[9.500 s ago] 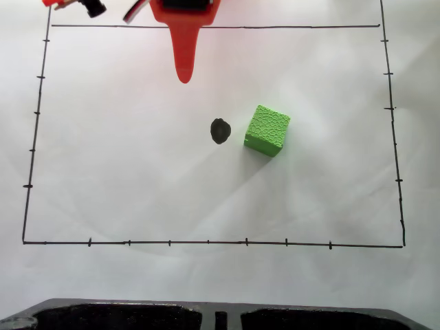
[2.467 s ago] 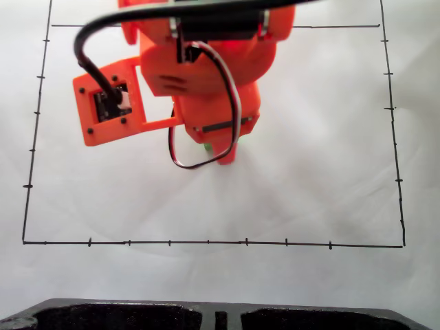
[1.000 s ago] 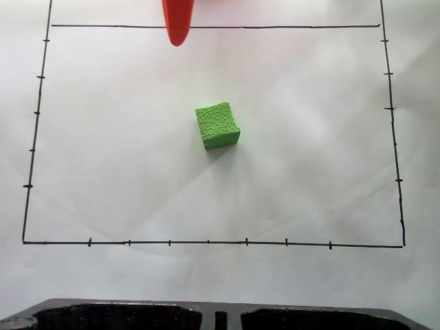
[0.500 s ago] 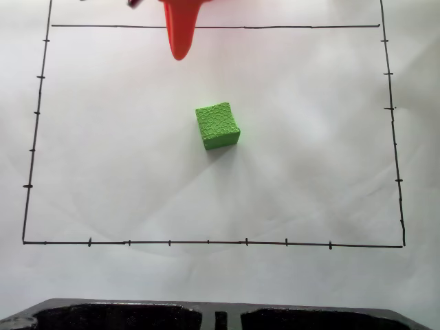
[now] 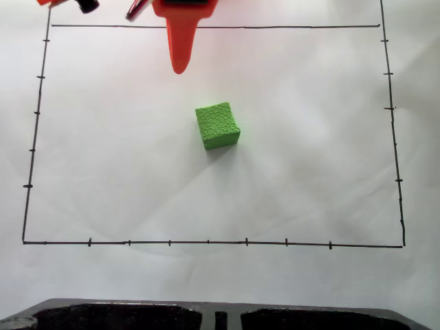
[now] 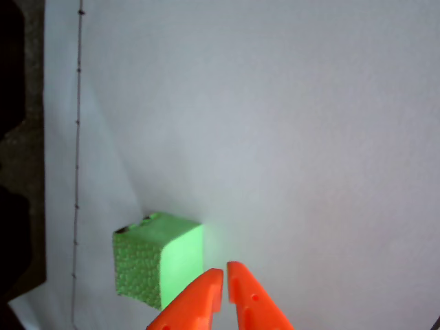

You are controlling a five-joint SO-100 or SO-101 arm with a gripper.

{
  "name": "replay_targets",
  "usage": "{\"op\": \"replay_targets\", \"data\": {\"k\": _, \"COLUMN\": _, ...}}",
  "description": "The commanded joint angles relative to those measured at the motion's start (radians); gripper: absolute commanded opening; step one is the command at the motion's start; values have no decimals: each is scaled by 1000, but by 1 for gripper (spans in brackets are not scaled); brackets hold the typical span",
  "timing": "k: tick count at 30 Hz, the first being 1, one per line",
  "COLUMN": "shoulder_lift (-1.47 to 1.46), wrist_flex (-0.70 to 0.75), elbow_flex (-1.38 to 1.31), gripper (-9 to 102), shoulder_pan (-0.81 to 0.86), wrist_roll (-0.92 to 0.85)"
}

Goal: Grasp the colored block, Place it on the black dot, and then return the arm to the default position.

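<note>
The green block (image 5: 217,126) sits near the middle of the white paper (image 5: 309,172) in the fixed view. It rests flat on the paper and is turned a little, so its edges do not line up with the black lines. Thin black lines (image 5: 206,243) with small tick marks make a big box around it. The block is well inside that box.

A tiny bit of black (image 6: 130,226) peeks out by the far top edge of the block in the wrist view. It looks like the dot under the block, but it is too small to be sure.

The orange arm (image 5: 182,10) comes in at the top edge of the fixed view. One pointed orange finger (image 5: 180,48) hangs down from it, just past the top black line. Its tip is well apart from the block. A black cable (image 5: 88,5) shows at the top left corner.

In the wrist view the jaws (image 6: 225,273) come up from the bottom edge. The two orange tips are almost touching, with only a thin gap between them. They hold nothing. The block (image 6: 158,261) is just to the left of the tips there.

A dark tray edge (image 5: 220,315) runs along the bottom of the fixed view.
</note>
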Motion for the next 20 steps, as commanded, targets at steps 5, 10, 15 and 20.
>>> {"op": "replay_targets", "data": {"k": 5, "shoulder_lift": 14, "wrist_flex": -11, "elbow_flex": -2, "gripper": 0, "shoulder_pan": 6, "wrist_roll": -2}}
{"op": "replay_targets", "data": {"k": 10, "shoulder_lift": 14, "wrist_flex": -9, "elbow_flex": -2, "gripper": 0, "shoulder_pan": 8, "wrist_roll": 18}}
{"op": "replay_targets", "data": {"k": 15, "shoulder_lift": 14, "wrist_flex": -9, "elbow_flex": -2, "gripper": 0, "shoulder_pan": 32, "wrist_roll": 43}}
{"op": "replay_targets", "data": {"k": 20, "shoulder_lift": 14, "wrist_flex": -9, "elbow_flex": -2, "gripper": 0, "shoulder_pan": 32, "wrist_roll": 43}}
